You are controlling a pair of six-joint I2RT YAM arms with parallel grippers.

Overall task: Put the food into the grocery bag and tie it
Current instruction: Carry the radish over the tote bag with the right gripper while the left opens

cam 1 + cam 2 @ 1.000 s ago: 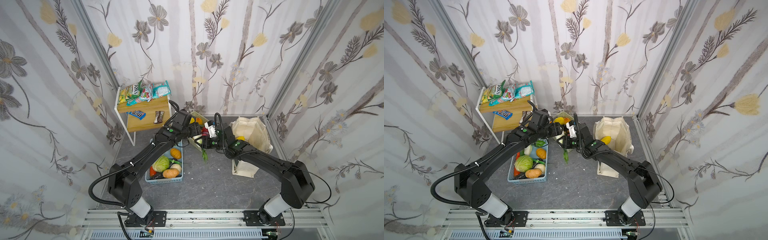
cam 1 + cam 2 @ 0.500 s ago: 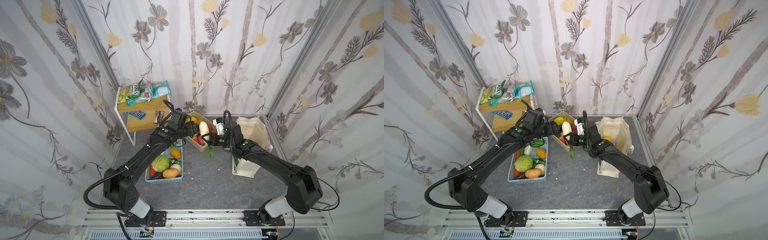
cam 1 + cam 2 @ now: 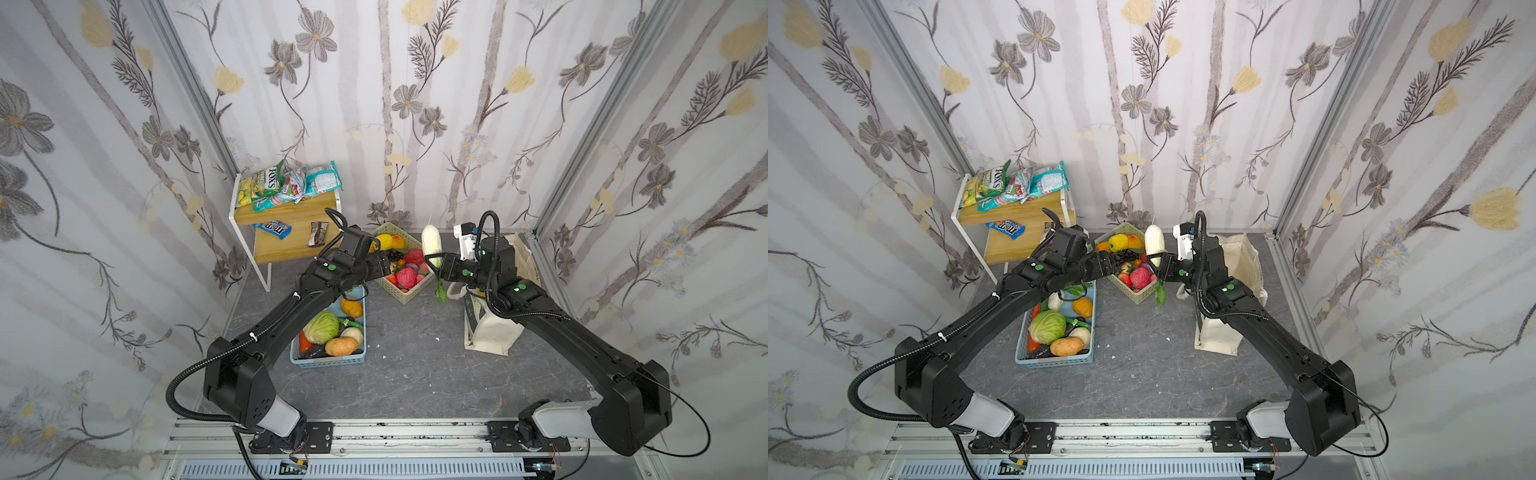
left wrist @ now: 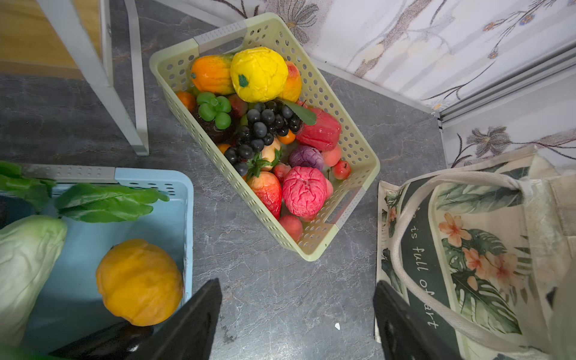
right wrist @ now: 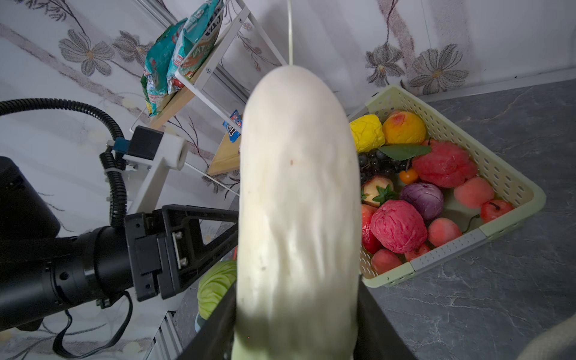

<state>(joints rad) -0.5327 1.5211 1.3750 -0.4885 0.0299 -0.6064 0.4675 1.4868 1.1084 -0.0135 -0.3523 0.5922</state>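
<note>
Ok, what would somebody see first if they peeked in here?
Probably the big white radish, gripped by the right end effector beside the beige basket, its green leaves dangling below. Then that basket's bright toy fruit: a crinkly yellow fruit at the end nearest the back wall, a pink knobbly ball nearer the cream tote.

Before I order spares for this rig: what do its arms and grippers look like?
The left arm and right arm are matte black, boxy at the joints, with white base segments. Green dots mark the wrist links. Ribbed black cable loops along each. The left gripper has flat black fingers.
</note>
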